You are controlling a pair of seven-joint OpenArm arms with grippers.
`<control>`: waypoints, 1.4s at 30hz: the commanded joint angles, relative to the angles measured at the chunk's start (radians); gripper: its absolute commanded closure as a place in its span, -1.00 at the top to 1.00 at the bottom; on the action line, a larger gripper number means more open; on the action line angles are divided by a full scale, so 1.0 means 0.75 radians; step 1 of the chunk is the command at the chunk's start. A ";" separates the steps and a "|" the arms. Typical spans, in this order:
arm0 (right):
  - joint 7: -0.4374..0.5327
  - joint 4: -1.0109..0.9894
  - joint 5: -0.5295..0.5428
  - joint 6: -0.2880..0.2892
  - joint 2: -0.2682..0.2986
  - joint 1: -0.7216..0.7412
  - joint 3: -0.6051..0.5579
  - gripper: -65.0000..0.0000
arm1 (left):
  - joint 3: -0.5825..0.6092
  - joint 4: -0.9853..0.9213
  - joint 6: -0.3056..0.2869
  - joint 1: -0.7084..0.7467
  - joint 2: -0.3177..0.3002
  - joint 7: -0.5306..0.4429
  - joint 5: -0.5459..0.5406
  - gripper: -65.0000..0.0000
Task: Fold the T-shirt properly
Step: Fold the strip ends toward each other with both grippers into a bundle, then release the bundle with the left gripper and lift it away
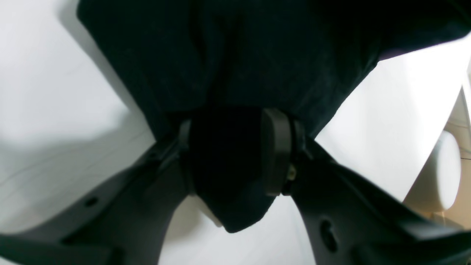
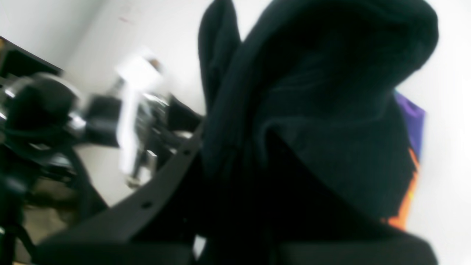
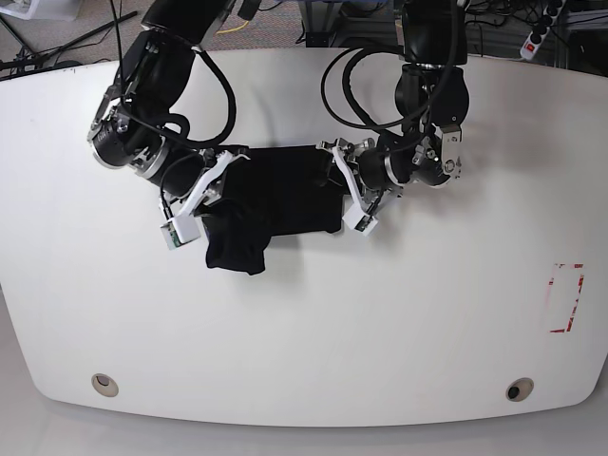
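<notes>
The black T-shirt [image 3: 275,201] is held up over the white table [image 3: 304,332], stretched between both arms, with one lump hanging toward the front left [image 3: 236,249]. My left gripper [image 3: 344,195] is at the shirt's right edge. In the left wrist view it [image 1: 232,147] is part open around a fold of the black cloth [image 1: 235,66], which is lifted off the table. My right gripper [image 3: 211,201] is at the shirt's left edge. In the blurred right wrist view it [image 2: 228,191] is shut on cloth [image 2: 312,110] draped over its fingers, with a purple and orange print patch [image 2: 413,129] showing.
A red tape rectangle [image 3: 567,297] marks the table at the right. Two round holes [image 3: 104,384] [image 3: 518,389] sit near the front edge. Cables and a power strip [image 3: 541,27] lie behind the table. The table's edge and a white rounded object [image 1: 447,169] show in the left wrist view.
</notes>
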 commanded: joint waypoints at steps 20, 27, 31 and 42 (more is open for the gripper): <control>0.409 -0.383 0.034 -0.005 0.189 0.035 -0.251 0.81 | -0.109 0.089 0.002 0.021 0.000 -0.053 -0.082 -0.30; 0.405 -0.263 0.040 0.003 0.242 -0.006 -0.251 0.63 | -0.265 0.257 0.002 0.082 -0.114 -0.045 -0.397 -0.31; 0.405 -0.207 0.038 -0.001 0.275 -0.049 -0.251 0.54 | -0.363 0.369 0.002 0.146 -0.239 -0.045 -0.502 -0.31; 0.433 -0.281 0.030 -0.001 0.269 -0.063 -0.443 -0.14 | -0.564 0.441 0.002 0.328 -0.587 -0.045 -0.639 -0.31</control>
